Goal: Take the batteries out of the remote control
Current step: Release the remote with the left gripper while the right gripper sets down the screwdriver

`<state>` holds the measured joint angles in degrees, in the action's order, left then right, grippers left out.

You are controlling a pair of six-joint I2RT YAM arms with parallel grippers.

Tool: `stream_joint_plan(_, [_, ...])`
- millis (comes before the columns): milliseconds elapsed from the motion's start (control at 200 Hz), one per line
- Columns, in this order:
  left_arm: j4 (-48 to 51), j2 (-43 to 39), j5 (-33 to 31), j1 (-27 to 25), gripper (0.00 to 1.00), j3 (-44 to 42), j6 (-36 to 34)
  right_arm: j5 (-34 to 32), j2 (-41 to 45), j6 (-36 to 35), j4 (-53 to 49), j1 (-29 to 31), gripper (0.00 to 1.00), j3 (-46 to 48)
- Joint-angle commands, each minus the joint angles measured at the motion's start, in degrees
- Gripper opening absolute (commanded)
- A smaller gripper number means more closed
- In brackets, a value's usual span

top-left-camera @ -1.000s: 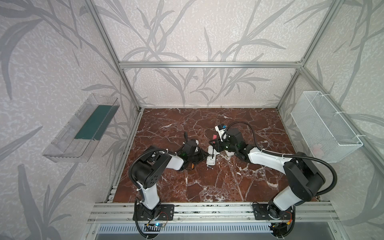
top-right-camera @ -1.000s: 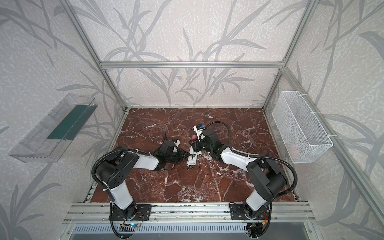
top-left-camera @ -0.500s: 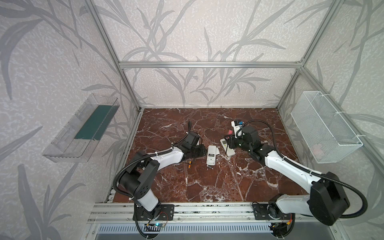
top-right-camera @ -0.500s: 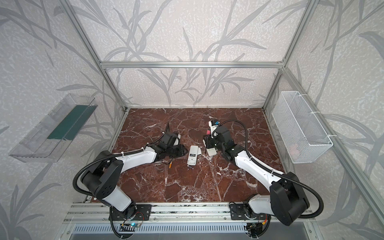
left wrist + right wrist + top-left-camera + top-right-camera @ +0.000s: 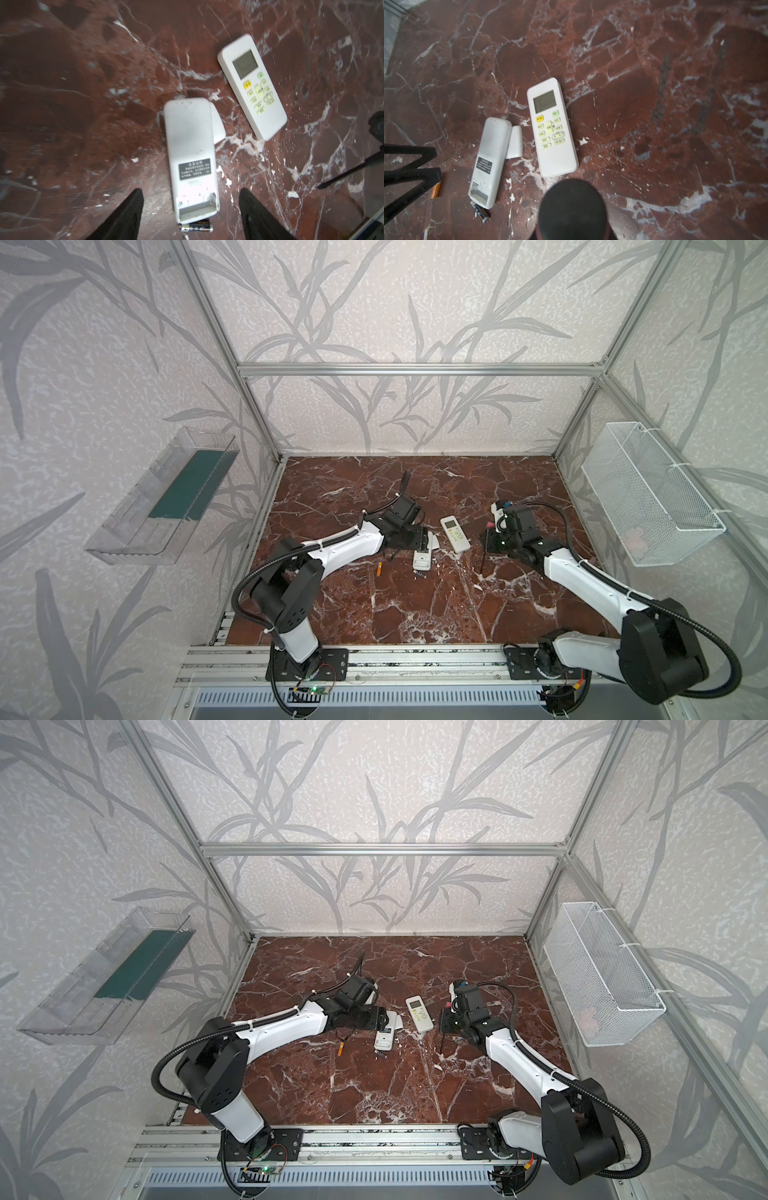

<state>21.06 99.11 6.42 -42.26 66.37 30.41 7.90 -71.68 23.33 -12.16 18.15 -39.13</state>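
Note:
A white remote control [image 5: 191,158] lies face down on the marble floor, its battery compartment open and empty. A dark battery [image 5: 196,227] lies just off its open end, also seen in the right wrist view [image 5: 480,212]. An orange battery [image 5: 379,569] lies to the left of it. My left gripper [image 5: 191,190] hovers open over the remote's open end, one finger on each side. My right gripper [image 5: 492,539] stands to the right, shut on the screwdriver [image 5: 482,559], whose dark handle end [image 5: 572,209] hides the jaws.
A second white remote [image 5: 455,534] lies face up between the two grippers. A small white cover [image 5: 218,124] rests against the face-down remote. A clear bin [image 5: 162,497] hangs on the left wall and a wire basket [image 5: 648,497] on the right wall.
The left gripper has opened wide and risen over the face-down remote. The right arm has drawn back to the right with the screwdriver.

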Motion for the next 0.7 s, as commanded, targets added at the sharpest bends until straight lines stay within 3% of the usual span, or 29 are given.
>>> stream_joint_plan(0, [5.83, 3.08, -4.16, -4.19, 0.67, 4.77, -3.69, 2.04, 0.55, 0.90, 0.22, -0.40, 0.00, 1.09])
stream_joint_plan(135, [5.45, 5.74, -4.51, -8.28, 0.55, 7.95, -5.14, 1.94, 0.32, 0.37, 0.29, -0.66, 0.00, 1.63])
stream_joint_plan(290, [3.08, 9.13, -2.34, -9.51, 0.45, 8.84, -4.00, 1.77, 0.02, -0.02, -0.09, -0.85, 0.00, 1.78])
stream_joint_plan(500, [3.07, 14.27, -2.53, -9.51, 0.40, 10.42, -3.32, -0.03, -3.19, -0.30, -4.37, -2.85, 0.02, 0.58])
stream_joint_plan(610, [3.25, 15.71, -4.06, -9.34, 0.40, 10.88, -3.90, 0.07, -6.35, -0.38, -7.86, -5.06, 0.09, -1.35])
stream_joint_plan(696, [3.98, 16.29, -5.21, -9.16, 0.39, 11.24, -4.34, -0.18, -8.73, -1.72, -11.27, -6.01, 0.22, -3.62])
